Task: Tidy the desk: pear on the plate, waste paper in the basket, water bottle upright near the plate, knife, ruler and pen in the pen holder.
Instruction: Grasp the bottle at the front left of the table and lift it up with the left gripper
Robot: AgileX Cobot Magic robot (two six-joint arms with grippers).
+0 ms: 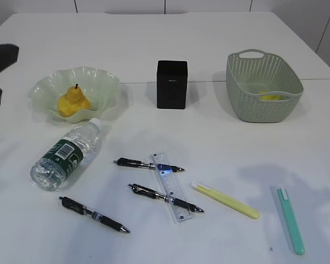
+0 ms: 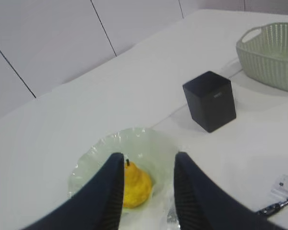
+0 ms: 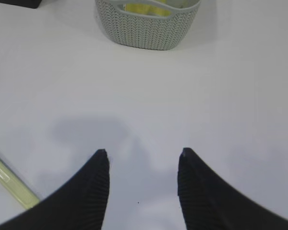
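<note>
Left fingers [image 2: 146, 191]: parted, nothing between them, hanging high to the left of the plate [image 2: 93, 160] with the pear [image 2: 134, 184] seen in the gap below. Right fingers [image 3: 143, 184]: parted a bit wider, empty, over bare counter [image 3: 221, 96], basket [image 3: 149, 28] ahead.

Done, as far as visible:
- Pear lies in the plate.
- Something yellow sits in the basket; looks like the waste paper, cannot confirm.

Left to do:
- Bottle [image 1: 66, 154] lies on its side just in front of the plate, cap toward it; needs standing up.
- Ruler [image 1: 170, 187] flat on the counter, crossing two of the black pens [image 1: 165, 198]; a third black pen [image 1: 93, 214] lies nearer the left.
- Yellow knife [image 1: 225, 201] and teal knife [image 1: 291, 220] lie to the right, apart from each other.
- Holder [image 1: 172, 84] stands upright between plate and basket; contents not visible.

Judgement: under halfway; all holder items remain out.
</note>
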